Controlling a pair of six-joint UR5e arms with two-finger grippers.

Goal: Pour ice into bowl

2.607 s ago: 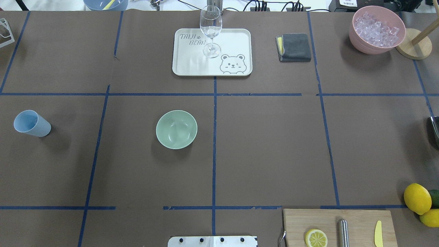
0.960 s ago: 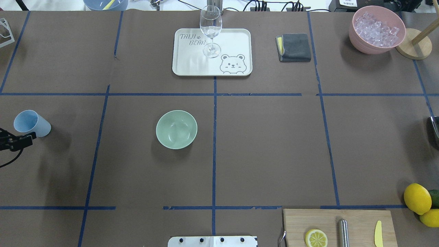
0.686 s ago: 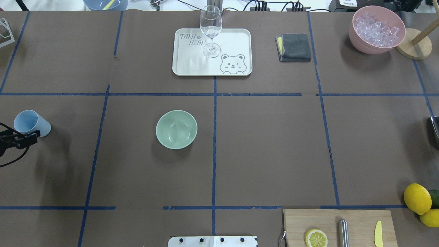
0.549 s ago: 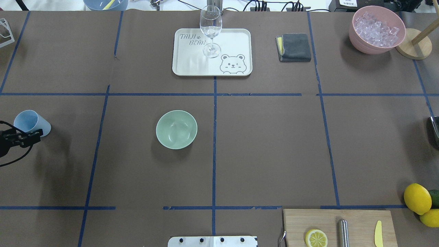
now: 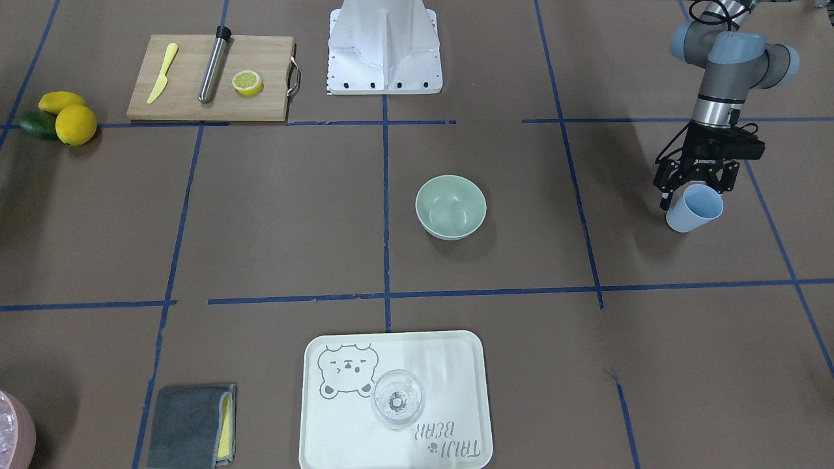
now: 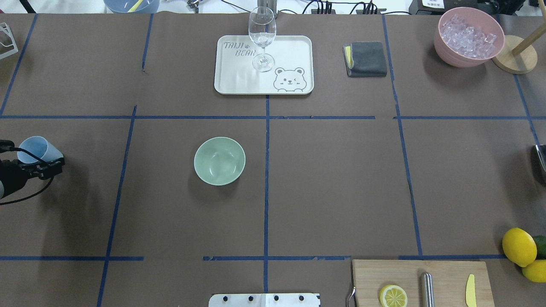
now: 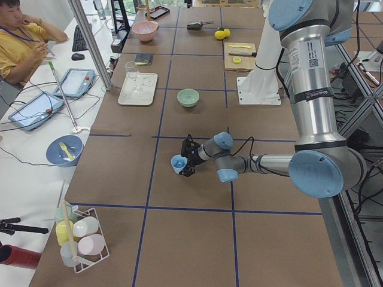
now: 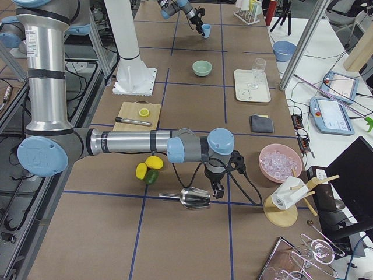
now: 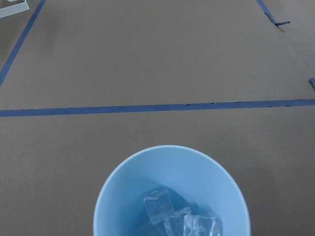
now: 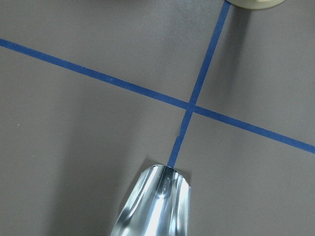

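Observation:
The pale green bowl (image 6: 219, 160) stands empty left of the table's middle, but right of it in the front view (image 5: 451, 207). A blue cup (image 6: 36, 149) at the table's left edge holds a few clear ice cubes (image 9: 160, 206). My left gripper (image 5: 694, 187) is open, its fingers on either side of the cup (image 5: 695, 210) near its rim. My right gripper (image 8: 217, 189) shows only in the exterior right view, at a metal scoop (image 8: 195, 198); it is open. The scoop (image 10: 152, 204) fills the bottom of the right wrist view.
A pink container (image 6: 468, 36) full of ice stands far right by a wooden stand (image 6: 514, 59). A tray (image 6: 290, 51) bears a wine glass (image 6: 262, 38). A grey cloth (image 6: 366, 59), a cutting board (image 6: 448, 273) and lemons (image 6: 519, 246) also lie about.
My left gripper has come in from the table's left edge and moved down to the blue cup. The bowl and cup have stayed in place.

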